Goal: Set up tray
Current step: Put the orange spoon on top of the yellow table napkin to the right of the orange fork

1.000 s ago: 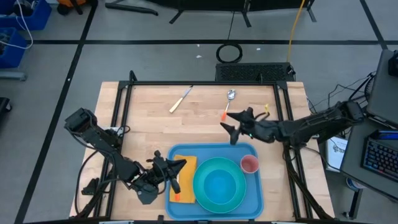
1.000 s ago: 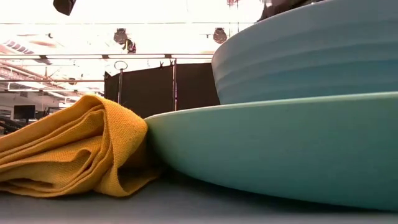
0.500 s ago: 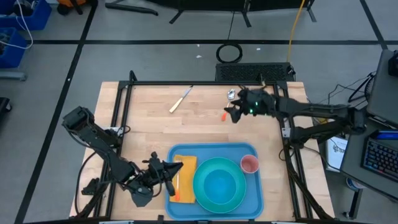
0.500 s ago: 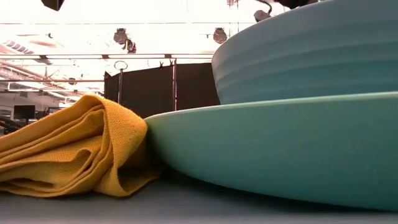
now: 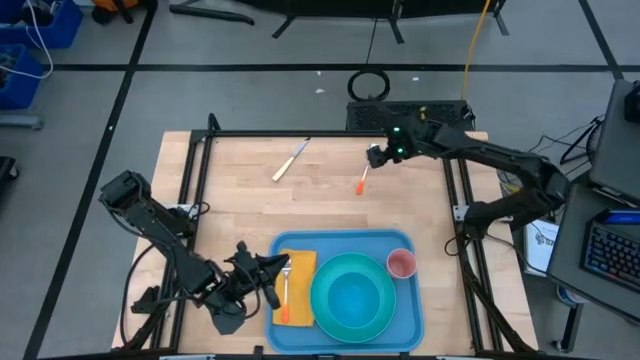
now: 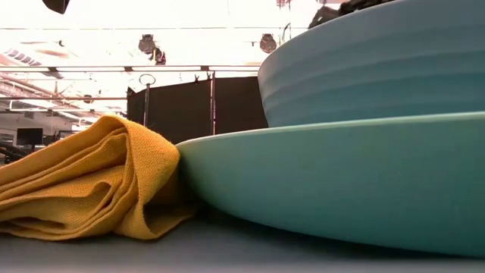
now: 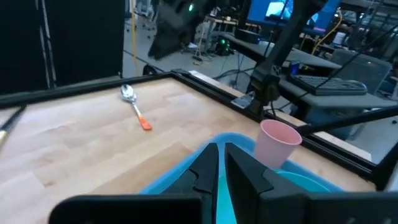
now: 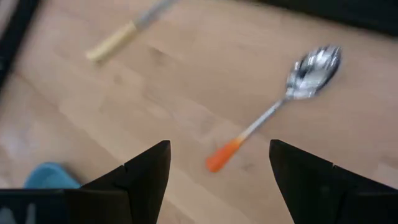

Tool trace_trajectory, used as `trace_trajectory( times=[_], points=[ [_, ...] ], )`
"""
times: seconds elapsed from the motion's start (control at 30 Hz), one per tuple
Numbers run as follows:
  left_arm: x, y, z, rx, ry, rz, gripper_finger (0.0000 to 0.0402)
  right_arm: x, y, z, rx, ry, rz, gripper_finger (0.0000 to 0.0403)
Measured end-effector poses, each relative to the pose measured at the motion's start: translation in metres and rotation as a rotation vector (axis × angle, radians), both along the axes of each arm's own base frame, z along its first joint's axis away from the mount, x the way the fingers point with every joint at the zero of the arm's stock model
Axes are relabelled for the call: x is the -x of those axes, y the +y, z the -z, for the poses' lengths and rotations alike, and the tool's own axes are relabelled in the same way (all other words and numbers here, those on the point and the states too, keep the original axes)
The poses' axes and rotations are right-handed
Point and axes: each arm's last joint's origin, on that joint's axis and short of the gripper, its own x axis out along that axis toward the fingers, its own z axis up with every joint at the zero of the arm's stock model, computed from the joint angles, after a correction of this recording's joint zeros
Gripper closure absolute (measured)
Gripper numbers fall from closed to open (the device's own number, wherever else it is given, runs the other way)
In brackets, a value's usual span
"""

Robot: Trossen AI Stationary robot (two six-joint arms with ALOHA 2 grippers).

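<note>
the tray [image 5: 345, 246] lies flat on the wooden surface [image 5: 250, 210], at the edge farthest from the black frame bar. on the tray a turquoise plate [image 5: 352, 296] carries a bowl, a yellow napkin [image 5: 296, 290] with a fork [image 5: 285, 290] on it lies beside the plate on the left arm's side, and a pink cup [image 5: 401, 263] stands in the tray corner on the right arm's side.

the left gripper [image 5: 268, 272] is raised high above the tray's edge just beside the napkin, its arm folded down across the surface corner; its fingers [image 7: 205, 171] are closed together, holding nothing, and point over the tray rim toward the cup.

the right gripper [image 5: 376, 157] is well away from the tray, its arm stretched long over the far side of the surface. it hovers above a spoon with an orange handle [image 8: 273, 115], fingers [image 8: 146, 171] spread wide and empty. a knife with a pale handle [image 5: 290, 160] lies farther along the surface from the tray.
</note>
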Motion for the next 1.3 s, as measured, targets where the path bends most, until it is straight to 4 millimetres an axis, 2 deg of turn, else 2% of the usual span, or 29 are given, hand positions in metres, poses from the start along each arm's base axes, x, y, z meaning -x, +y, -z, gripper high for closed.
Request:
trace_trajectory(
  times=[0.27, 0.47, 0.6, 0.77, 1.3],
  points=[
    [0.002, -0.002, 0.0, -0.019, 0.013, 0.01, 0.0371, -0.038, -0.027, 0.032, -0.159, 0.237, 0.022, 0.014],
    [0.007, -0.006, 0.002, -0.023, 0.021, 0.03, 0.0371, -0.058, -0.05, 0.037, -0.19, 0.266, 0.101, 0.014],
    [0.012, -0.008, 0.004, -0.015, 0.027, 0.036, 0.0371, -0.06, -0.061, 0.039, -0.228, 0.293, 0.145, 0.0149],
    [0.02, -0.012, 0.008, -0.005, 0.031, 0.049, 0.0371, -0.055, -0.067, 0.052, -0.315, 0.333, 0.176, 0.0167],
    [0.025, -0.013, 0.01, 0.006, 0.032, 0.052, 0.0371, -0.063, -0.066, 0.061, -0.29, 0.302, 0.156, 0.0184]
  ],
)
